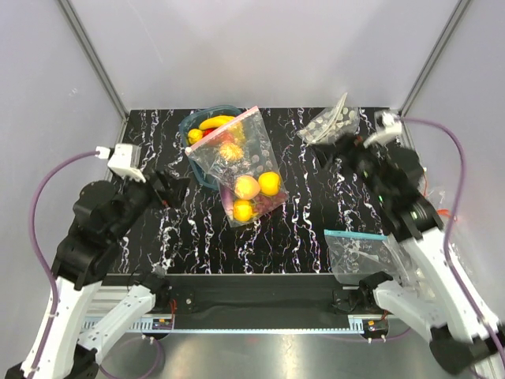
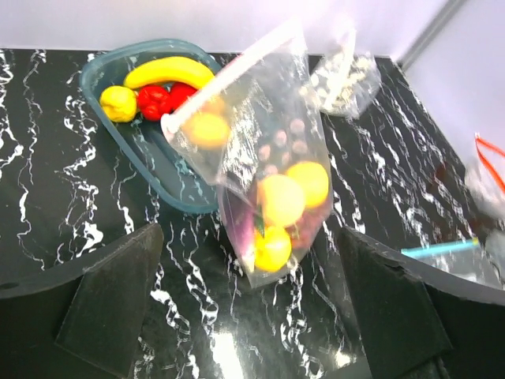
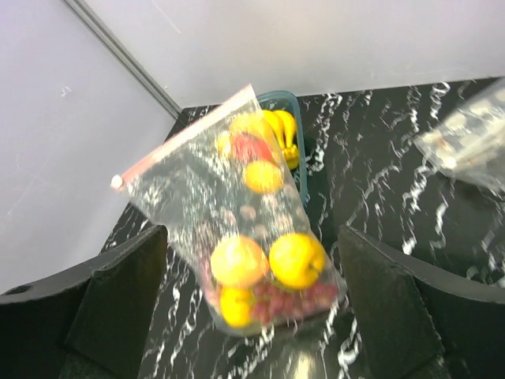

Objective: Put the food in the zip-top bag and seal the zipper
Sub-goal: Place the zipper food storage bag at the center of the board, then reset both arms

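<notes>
The left claw (image 2: 247,229) sits over the left part of the black marbled table (image 1: 300,213). Its fingers are spread wide with nothing between them, and it points at the bag from the left without touching it.

At the far left-centre stands a teal tray (image 2: 158,45) holding a banana (image 2: 168,71), a lemon (image 2: 118,103) and some red pieces (image 2: 154,99).

The dotted bag (image 1: 237,162) lies in the middle of the table. Its mouth end rests over the tray's right side and its bottom points near. The pink zipper (image 1: 223,129) runs along the far edge; whether it is pressed shut cannot be told. In the bottom of the bag are three round fruits (image 1: 247,187), yellow and orange, on a dark red grape cluster (image 3: 292,300).

The right claw (image 3: 252,233) is to the right of the bag, also wide open and holding nothing.

A crumpled dotted bag (image 1: 330,125) lies at the far right. A clear bag with a teal strip (image 1: 359,253) lies at the near right.
</notes>
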Action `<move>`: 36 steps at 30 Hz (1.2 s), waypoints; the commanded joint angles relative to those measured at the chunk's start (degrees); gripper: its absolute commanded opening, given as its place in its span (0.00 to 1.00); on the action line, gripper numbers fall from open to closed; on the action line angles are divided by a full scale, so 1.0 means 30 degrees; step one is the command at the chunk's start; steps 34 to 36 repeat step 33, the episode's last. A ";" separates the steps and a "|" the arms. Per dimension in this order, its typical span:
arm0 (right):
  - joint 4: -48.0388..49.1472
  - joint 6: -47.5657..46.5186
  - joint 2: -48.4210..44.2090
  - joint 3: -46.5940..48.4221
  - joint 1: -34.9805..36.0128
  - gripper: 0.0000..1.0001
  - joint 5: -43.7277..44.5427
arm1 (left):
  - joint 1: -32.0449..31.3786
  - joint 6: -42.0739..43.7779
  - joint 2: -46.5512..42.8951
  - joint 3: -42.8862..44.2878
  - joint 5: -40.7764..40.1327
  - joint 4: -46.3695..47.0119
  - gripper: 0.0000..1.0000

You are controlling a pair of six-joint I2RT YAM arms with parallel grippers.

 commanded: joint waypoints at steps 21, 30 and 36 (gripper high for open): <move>-0.7600 0.0938 -1.1289 -0.6035 0.0036 0.97 0.2641 | -0.0067 0.1226 -0.7993 -0.8682 0.1466 0.2027 0.99; -0.7864 0.0967 -1.0967 -0.5888 0.0036 0.96 0.2729 | -0.0096 0.1109 -0.8462 -0.8800 0.0704 0.1823 0.99; -0.7981 0.1056 -1.0966 -0.5801 0.0036 0.98 0.2847 | -0.0067 0.1079 -0.8580 -0.8829 0.0442 0.1794 0.99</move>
